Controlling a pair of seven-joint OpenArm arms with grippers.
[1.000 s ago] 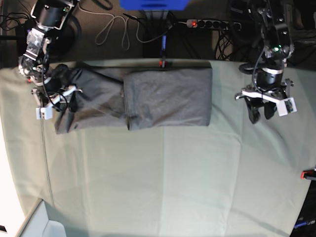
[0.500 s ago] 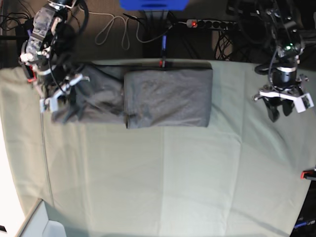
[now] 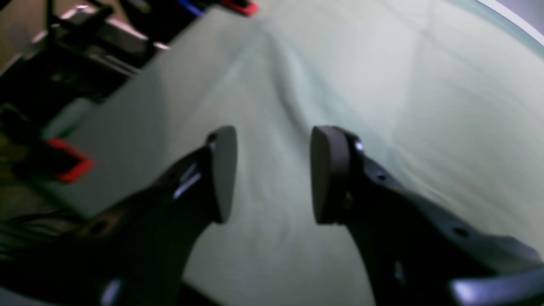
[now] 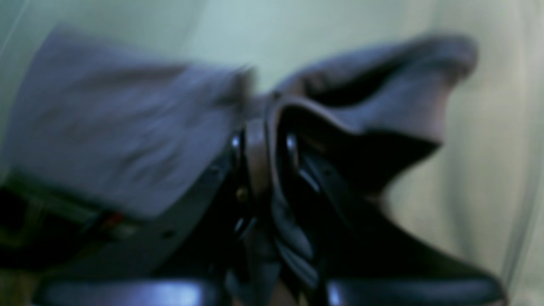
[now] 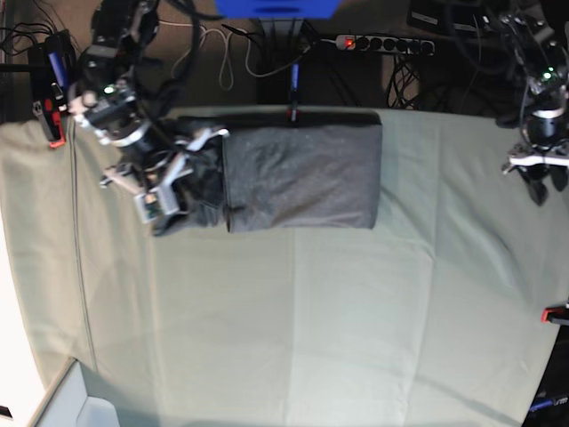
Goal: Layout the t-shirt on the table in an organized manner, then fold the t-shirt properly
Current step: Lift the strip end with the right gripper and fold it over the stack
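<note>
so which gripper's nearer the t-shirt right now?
Right gripper, clamped on the t-shirt at its bunched end. Left gripper is open, far off near the table edge.

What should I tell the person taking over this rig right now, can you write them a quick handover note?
Right pincer: shut on the t-shirt, carrying its loose end in over the folded part.
Left pincer: open, holding nothing, out by the table edge away from the shirt.
T-shirt: near the far edge, already a folded rectangle, with a bunched end at the right pincer.
Done: layout and earlier folds.
Left: lay this end flat, release, tidy up.
</note>
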